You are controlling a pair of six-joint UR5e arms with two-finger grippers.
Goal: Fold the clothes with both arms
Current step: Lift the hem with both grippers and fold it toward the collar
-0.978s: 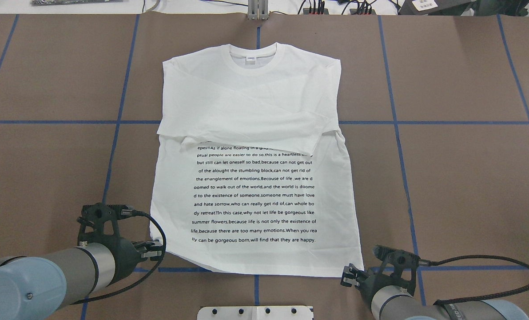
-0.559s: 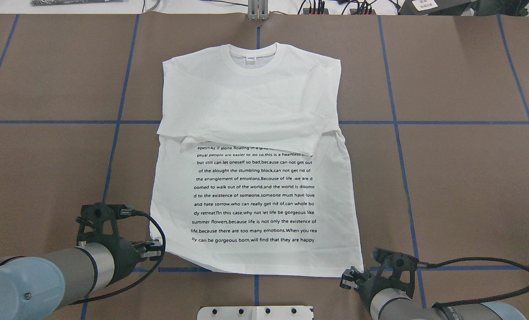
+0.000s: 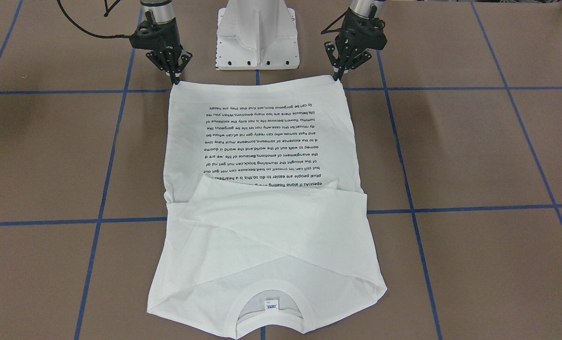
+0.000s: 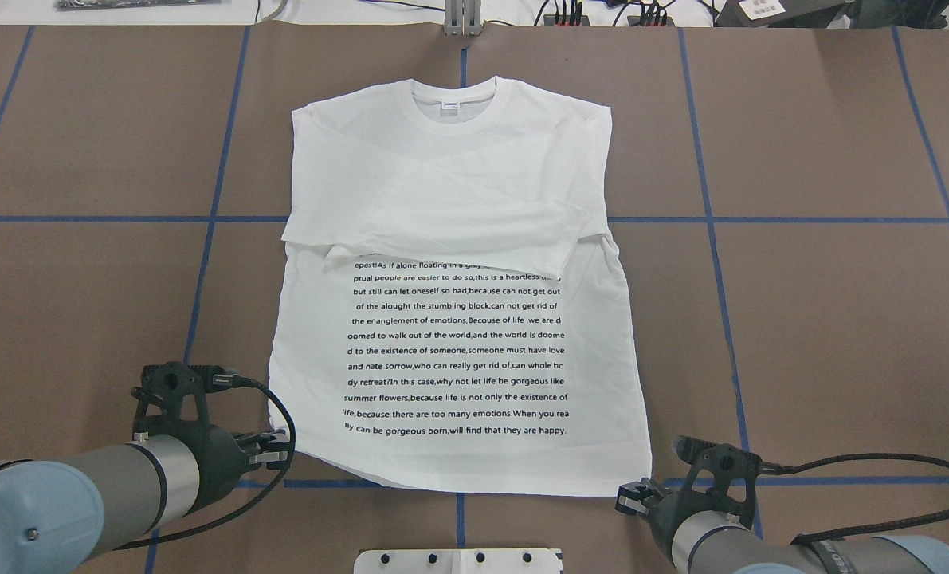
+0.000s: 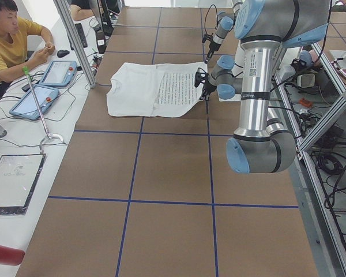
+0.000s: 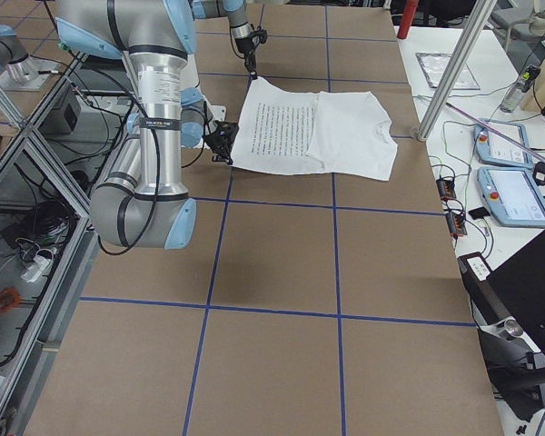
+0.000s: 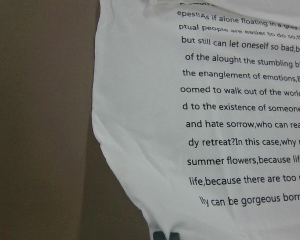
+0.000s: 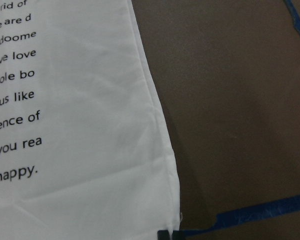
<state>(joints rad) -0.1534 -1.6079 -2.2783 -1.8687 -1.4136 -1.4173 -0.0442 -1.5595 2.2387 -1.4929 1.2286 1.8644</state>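
Observation:
The white long-sleeved T-shirt (image 4: 458, 343) lies flat, print side up, with the collar and neck label (image 4: 449, 105) at the far end. Both sleeves are folded across the chest, covering the top line of the black text. My left gripper (image 4: 276, 448) is at the hem's left corner, and in the front view its fingers meet at that corner (image 3: 336, 78). My right gripper (image 4: 624, 498) is at the hem's right corner (image 3: 174, 81). Each wrist view shows dark fingertips (image 7: 166, 236) (image 8: 166, 235) close together at the cloth's edge. The hem's left corner is held up off the table.
The white pedestal (image 3: 257, 33) stands just behind the hem, between the two arms. Brown table covering with blue tape lines (image 4: 713, 239) surrounds the shirt. A seated person (image 5: 11, 40) and tablets (image 5: 43, 86) are beyond the far table edge.
The right gripper rose slightly and its fingers drew together at the hem corner. The left arm shifted a little toward the robot. The shirt has not moved.

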